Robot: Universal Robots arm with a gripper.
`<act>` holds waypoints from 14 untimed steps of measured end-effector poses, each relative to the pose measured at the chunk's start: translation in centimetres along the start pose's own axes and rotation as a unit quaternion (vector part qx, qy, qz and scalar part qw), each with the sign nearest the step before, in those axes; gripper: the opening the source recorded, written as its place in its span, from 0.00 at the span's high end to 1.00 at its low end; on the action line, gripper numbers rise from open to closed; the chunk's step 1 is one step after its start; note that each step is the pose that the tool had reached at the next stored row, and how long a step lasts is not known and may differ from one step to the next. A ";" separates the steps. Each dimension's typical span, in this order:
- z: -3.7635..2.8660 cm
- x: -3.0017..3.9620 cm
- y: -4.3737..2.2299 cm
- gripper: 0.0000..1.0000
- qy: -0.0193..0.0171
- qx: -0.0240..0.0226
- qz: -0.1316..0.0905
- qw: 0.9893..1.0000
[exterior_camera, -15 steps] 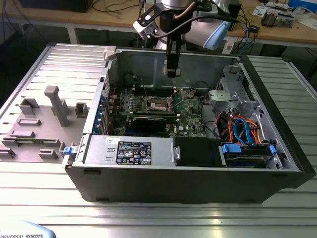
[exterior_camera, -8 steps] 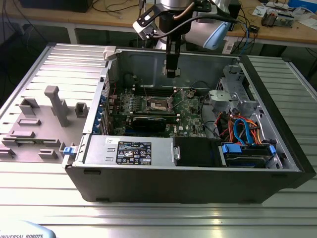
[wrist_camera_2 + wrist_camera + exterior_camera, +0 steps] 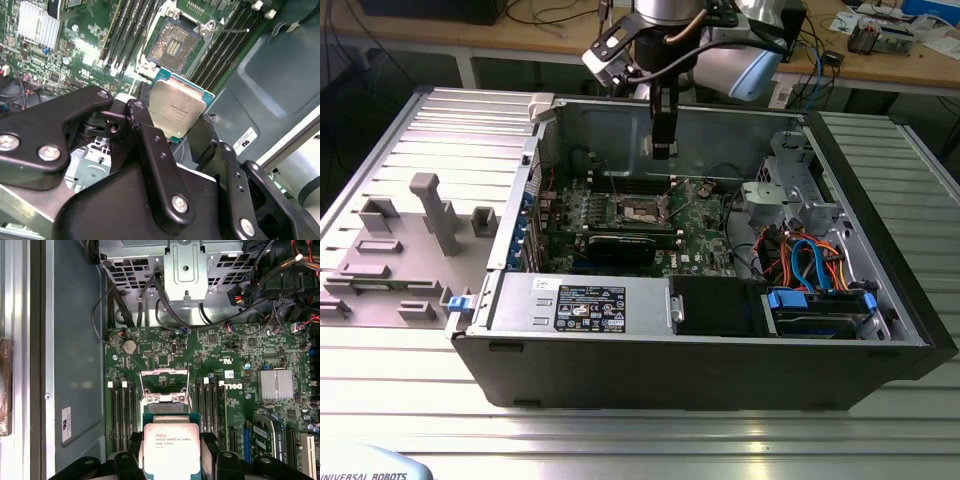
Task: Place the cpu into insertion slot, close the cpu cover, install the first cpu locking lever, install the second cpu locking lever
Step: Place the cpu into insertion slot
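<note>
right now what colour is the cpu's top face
Silvery-grey on the cpu, green-rimmed; best in the first wrist view.

The arm point(image 3: 715, 50) is silver-grey with a rounded pale blue joint cap point(image 3: 752, 68). Its hand point(image 3: 172, 117) is matte black, built of jointed link bars fastened with silver cross-head screws point(image 3: 180, 202).

silvery cpu point(image 3: 171, 450) aloft, insertion slot point(image 3: 172, 46) empty — cpu cover point(image 3: 164, 385) open
</note>
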State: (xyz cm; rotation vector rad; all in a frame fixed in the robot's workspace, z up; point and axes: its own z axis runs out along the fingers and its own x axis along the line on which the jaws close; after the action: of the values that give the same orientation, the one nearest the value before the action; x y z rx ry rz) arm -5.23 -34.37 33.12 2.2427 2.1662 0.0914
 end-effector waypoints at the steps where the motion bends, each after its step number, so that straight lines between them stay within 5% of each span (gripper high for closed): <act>1: 0.02 0.00 0.00 0.46 0.000 0.000 0.000 1.000; 14: 0.31 -0.01 -0.05 0.46 0.000 0.000 -0.001 1.000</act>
State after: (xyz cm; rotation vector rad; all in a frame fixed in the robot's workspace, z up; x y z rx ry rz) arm -5.27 -34.37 32.81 2.2397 2.1694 0.0922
